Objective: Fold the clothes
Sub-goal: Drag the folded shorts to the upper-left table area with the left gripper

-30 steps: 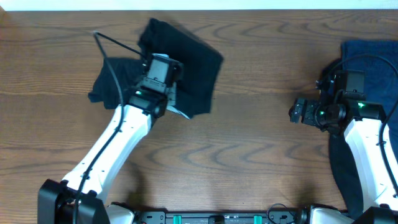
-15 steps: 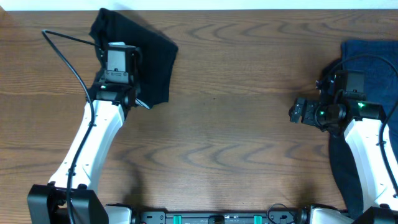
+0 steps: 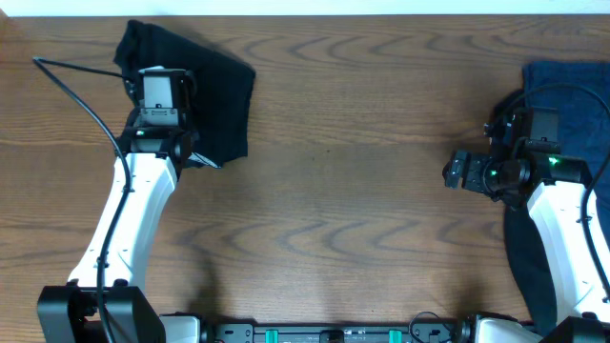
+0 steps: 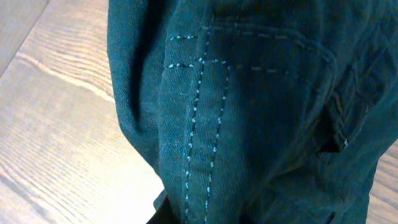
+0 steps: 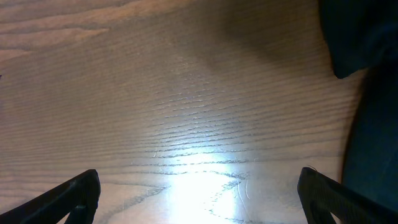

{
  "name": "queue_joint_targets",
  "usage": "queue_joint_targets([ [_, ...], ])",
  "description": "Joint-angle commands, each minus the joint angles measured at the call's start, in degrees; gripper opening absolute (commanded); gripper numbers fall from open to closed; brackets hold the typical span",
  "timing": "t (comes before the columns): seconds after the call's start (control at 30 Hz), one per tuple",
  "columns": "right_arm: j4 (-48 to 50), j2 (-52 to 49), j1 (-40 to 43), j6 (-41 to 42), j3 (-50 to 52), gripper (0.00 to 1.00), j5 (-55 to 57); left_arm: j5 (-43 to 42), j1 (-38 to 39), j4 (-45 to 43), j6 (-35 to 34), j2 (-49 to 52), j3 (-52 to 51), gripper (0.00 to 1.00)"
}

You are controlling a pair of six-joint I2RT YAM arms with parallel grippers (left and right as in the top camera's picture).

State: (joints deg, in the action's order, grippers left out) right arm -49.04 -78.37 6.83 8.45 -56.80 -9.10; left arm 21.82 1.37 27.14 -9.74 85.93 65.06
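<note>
Black garment: hangs bunched from the left gripper over the table's 10 o'clock corner, close to the far edge. It is a loose bundle and not yet a neat fold.
Pale edge: a grey-white sliver pokes out at the bundle's 6 o'clock side, so I'd say the cloth is turned over on itself there.
Stitching: in the left wrist view, light dashed seams run over a thick hanging fold that fills nearly the whole picture. The cloth is right up against the camera.
Left gripper: holds the black garment up well above the table, reaching in from 6 o'clock. Its fingers have the fabric hanging from them. The jaws are pressed together and, to my eye, pinching the black garment so it can be pulled and laid out.
Navy garment: waits at 3 o'clock, well apart from the black one and partly under the other arm, probably parked there for its own turn.
Right gripper: hovers over bare wood just beside the navy pile, pointing toward 9 o'clock. Its jaws are spread wide and hold nothing, seemingly kept out of the way.
Table: brown wood grain, bare between the two garments.
</note>
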Motion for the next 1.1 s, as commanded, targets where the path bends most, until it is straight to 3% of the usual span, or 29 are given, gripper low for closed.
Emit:
queue_joint_targets([
  [0.0, -0.1, 0.0, 0.3, -0.8, -0.2, 0.99, 0.3, 1.6, -0.9, -0.3, -3.1, -0.2, 1.6, 0.06],
  [0.6, -0.1, 0.0, 0.3, -0.8, -0.2, 0.99, 0.3, 1.9, -5.7, -4.4, -3.0, 10.4, 0.7, 0.07],
  [0.63, -0.1, 0.0, 0.3, -0.8, -0.2, 0.99, 0.3, 1.9, -6.3, -4.7, -3.0, 11.3, 0.7, 0.13],
  [0.67, -0.1, 0.0, 0.3, -0.8, -0.2, 0.99, 0.3, 1.9, -7.0, -5.0, -3.0, 12.2, 0.7, 0.26],
  [0.73, -0.1, 0.0, 0.3, -0.8, -0.2, 0.99, 0.3, 1.8, -8.6, -5.9, -3.0, 13.9, 0.7, 0.63],
  [0.77, -0.1, 0.0, 0.3, -0.8, -0.2, 0.99, 0.3, 1.8, -9.4, -6.4, -3.0, 14.4, 0.7, 0.76],
  [0.8, -0.1, 0.0, 0.3, -0.8, -0.2, 0.99, 0.3, 1.8, -10.2, -7.2, -3.0, 14.8, 0.7, 0.82],
  [0.9, -0.1, 0.0, 0.3, -0.8, -0.2, 0.99, 0.3, 1.6, -11.6, -8.0, -3.0, 13.9, 1.3, 0.96],
  [1.07, -0.1, 0.0, 0.3, -0.8, -0.2, 0.99, 0.3, 0.5, -11.7, -6.7, -3.1, 6.7, 2.8, 0.96],
])
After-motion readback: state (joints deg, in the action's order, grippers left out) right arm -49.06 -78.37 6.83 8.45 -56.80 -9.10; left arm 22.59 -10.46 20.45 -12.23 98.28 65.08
